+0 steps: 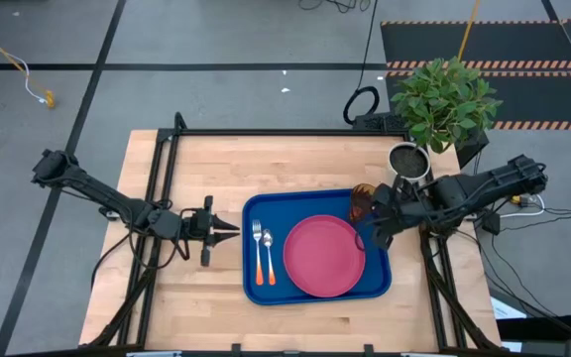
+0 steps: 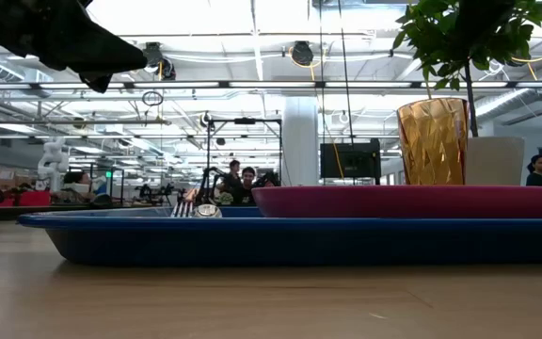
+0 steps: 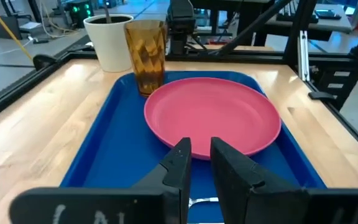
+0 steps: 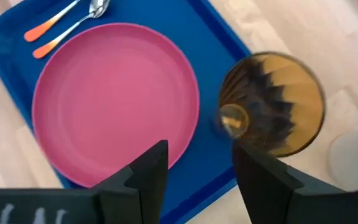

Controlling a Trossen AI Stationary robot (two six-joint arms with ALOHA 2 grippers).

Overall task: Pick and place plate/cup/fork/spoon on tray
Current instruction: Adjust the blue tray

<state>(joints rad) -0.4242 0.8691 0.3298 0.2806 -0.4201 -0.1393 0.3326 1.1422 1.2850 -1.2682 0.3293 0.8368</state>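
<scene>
While the large blue rectangular plastic tray [image 1: 317, 289] lies on the pale wooden table [image 1: 196, 307], everything named for it already sits inside its raised rim. The round flat pink-red plastic plate [image 1: 323, 256] fills the middle and right of the tray, lying flat. To its left, the small silver fork with an orange handle [image 1: 259, 254] and the small silver spoon with an orange handle [image 1: 269, 258] lie side by side and parallel, metal ends pointing toward the far edge of the table, close together and just beside the plate. The ribbed translucent amber-brown plastic tumbler [image 1: 363, 203] stands upright in the tray's far right corner, just beside the plate's rim; from table height it rises above the plate's edge. Beyond that corner, off the tray, stands a white pot [image 3: 109, 41] with a green leafy plant [image 1: 443, 99]. Just left of the tray, the left gripper [image 1: 234, 228] hovers with its tips pointing at the tray, fingers [image 3: 178, 163] parted by a narrow gap and holding nothing. Over the tray's right edge, the right gripper [image 1: 364, 238] hangs above plate and tumbler, its fingers [image 4: 146, 168] spread apart and empty, clear of the tumbler.
</scene>
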